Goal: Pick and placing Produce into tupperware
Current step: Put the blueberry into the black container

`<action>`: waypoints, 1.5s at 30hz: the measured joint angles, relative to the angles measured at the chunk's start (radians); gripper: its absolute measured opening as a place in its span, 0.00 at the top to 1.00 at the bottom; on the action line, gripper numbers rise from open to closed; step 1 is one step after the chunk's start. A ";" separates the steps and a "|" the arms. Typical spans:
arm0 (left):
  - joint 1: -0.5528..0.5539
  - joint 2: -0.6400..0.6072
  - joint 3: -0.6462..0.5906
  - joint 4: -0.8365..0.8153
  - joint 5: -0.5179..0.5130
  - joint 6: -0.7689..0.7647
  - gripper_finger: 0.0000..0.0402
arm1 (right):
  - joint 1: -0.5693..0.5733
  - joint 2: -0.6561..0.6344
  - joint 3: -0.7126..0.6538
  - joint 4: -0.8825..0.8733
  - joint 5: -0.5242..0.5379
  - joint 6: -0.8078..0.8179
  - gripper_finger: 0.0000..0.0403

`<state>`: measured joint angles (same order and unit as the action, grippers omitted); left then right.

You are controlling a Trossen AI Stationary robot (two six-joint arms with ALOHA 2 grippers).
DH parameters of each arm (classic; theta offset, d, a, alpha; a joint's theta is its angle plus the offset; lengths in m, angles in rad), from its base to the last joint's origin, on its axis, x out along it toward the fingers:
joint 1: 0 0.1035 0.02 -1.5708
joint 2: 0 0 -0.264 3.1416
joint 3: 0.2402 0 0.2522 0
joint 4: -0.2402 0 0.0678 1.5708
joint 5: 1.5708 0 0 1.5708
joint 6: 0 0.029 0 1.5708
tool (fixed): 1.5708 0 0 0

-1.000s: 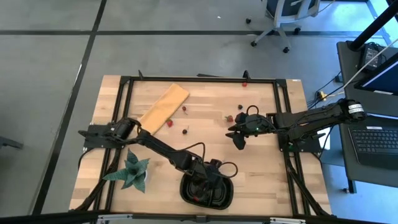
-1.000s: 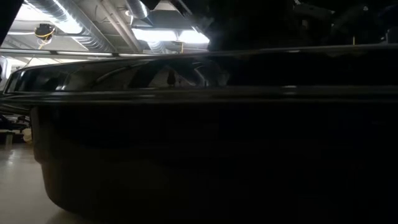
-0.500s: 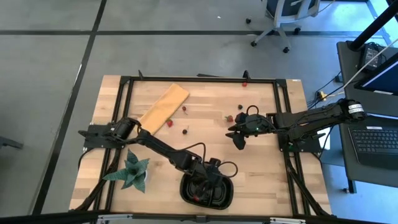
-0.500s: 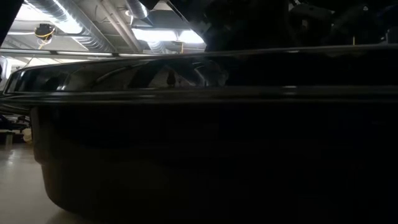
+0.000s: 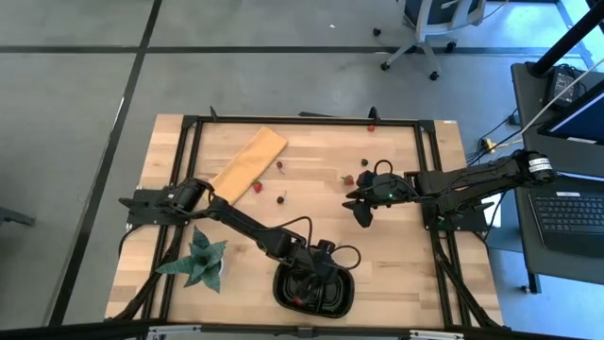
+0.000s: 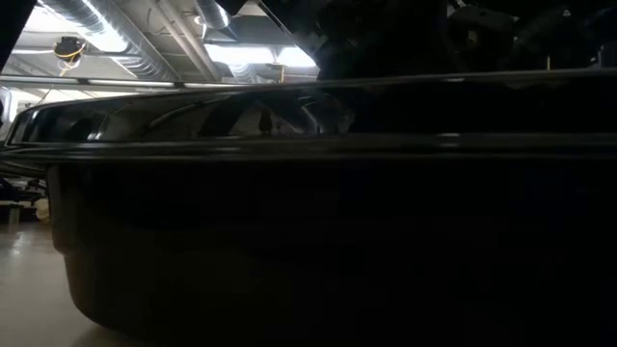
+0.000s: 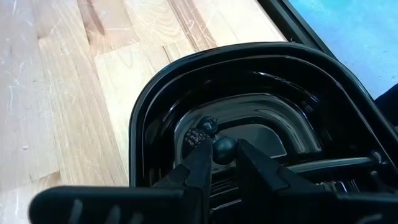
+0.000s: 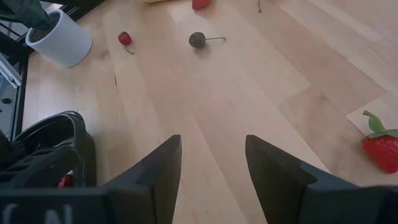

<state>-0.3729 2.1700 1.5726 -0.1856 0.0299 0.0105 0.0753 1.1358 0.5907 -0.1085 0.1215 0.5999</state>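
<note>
The black tray [image 5: 314,290] sits at the near edge of the tabletop [image 5: 396,246], close to centre. The left tool [image 7: 222,158] is lowered inside it, its fingers [image 7: 198,163] pinching a dark round berry [image 7: 224,149] just above the tray floor. A second dark, bumpy berry [image 7: 200,133] lies in the same compartment, touching or nearly touching the held one. In the high view the left arm covers much of the tray interior, so further contents cannot be confirmed, apart from a small red item [image 8: 64,180] visible from the right wrist view.

The right tool [image 5: 363,210] hangs over the right-centre of the tabletop, fingers [image 8: 158,171] spread and holding nothing. A strawberry [image 8: 382,147] lies beside it. Farther off on the bare wood lie a dark cherry with stem [image 8: 198,40] and a small red fruit [image 8: 125,38]; more loose fruits [image 5: 257,187] are scattered near the tan board [image 5: 247,163], which rests diagonally at the far left.

A green spiky plant in a white pot [image 5: 202,259] stands left of the tray, well apart from it. The low view is almost wholly blocked by the tray's dark wall [image 6: 318,241].
</note>
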 joint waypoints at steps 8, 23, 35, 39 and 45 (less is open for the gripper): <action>0.000 0.000 0.000 0.000 0.000 0.000 0.86 | 0.000 0.000 0.000 0.000 0.000 0.001 0.55; 0.007 -0.001 0.000 0.000 0.000 -0.001 0.75 | 0.000 0.000 0.000 0.000 0.000 -0.001 0.55; 0.009 -0.001 0.000 0.002 -0.003 -0.001 0.62 | 0.000 0.000 0.000 0.000 0.000 -0.002 0.55; 0.009 -0.001 0.000 0.002 -0.003 -0.001 0.61 | 0.000 0.000 0.000 0.000 0.000 -0.002 0.55; 0.014 -0.001 0.000 0.002 -0.004 -0.002 0.61 | 0.000 0.000 0.000 0.000 0.000 -0.005 0.55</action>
<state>-0.3586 2.1689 1.5726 -0.1833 0.0257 0.0090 0.0752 1.1358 0.5907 -0.1090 0.1218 0.5945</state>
